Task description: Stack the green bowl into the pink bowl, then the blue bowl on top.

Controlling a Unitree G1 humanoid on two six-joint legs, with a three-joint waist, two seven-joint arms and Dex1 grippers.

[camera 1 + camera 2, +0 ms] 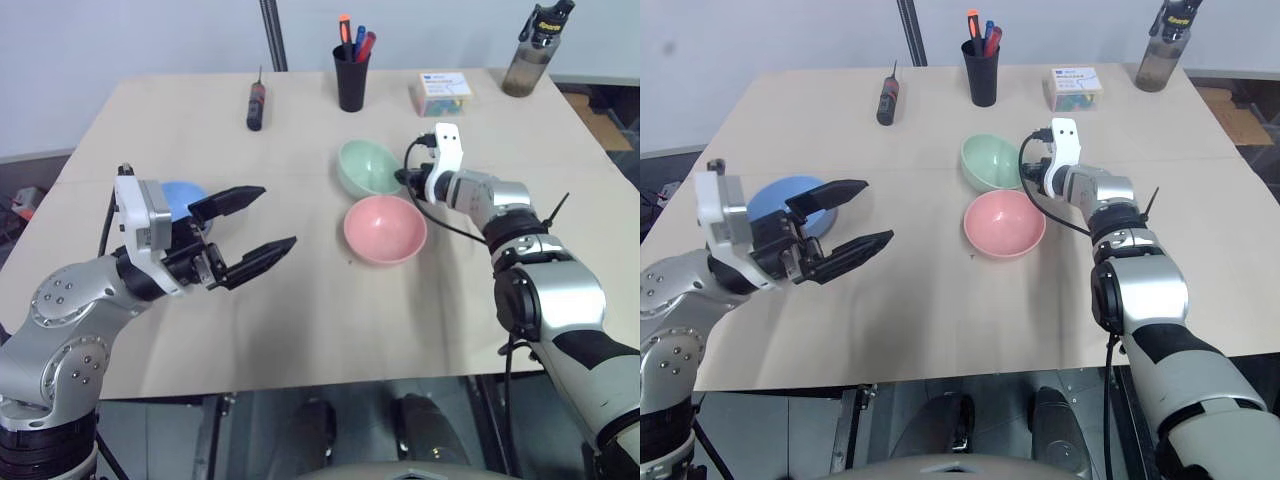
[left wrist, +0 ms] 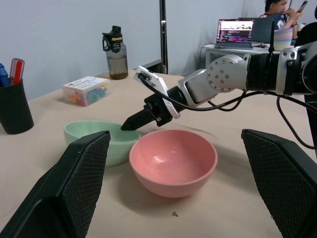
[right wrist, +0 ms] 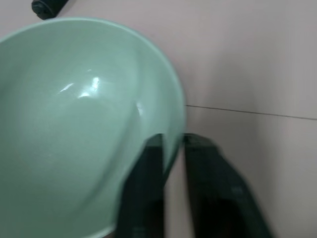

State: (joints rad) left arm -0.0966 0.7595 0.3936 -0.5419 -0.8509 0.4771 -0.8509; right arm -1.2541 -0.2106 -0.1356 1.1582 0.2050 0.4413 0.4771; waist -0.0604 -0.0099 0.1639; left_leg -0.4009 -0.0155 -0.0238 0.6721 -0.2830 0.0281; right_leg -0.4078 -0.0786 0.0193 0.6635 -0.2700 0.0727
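Green bowl (image 1: 367, 166), pink bowl (image 1: 385, 229), blue bowl (image 1: 790, 203)

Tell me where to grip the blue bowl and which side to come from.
Pinch the rim of the blue bowl, one finger inside and one outside, as the right gripper does on the green bowl. It sits upright with a thin open wall. Come from above with the open left gripper, which hangs right beside it.

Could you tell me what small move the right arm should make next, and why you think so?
Probably a slight opening of the gripper. The right end effector is shut on the rim of the small pale mint-green bowl, one finger inside, one outside. The bowl sits on the table beside the empty salmon-pink bowl. Opening the fingers should free its rim.
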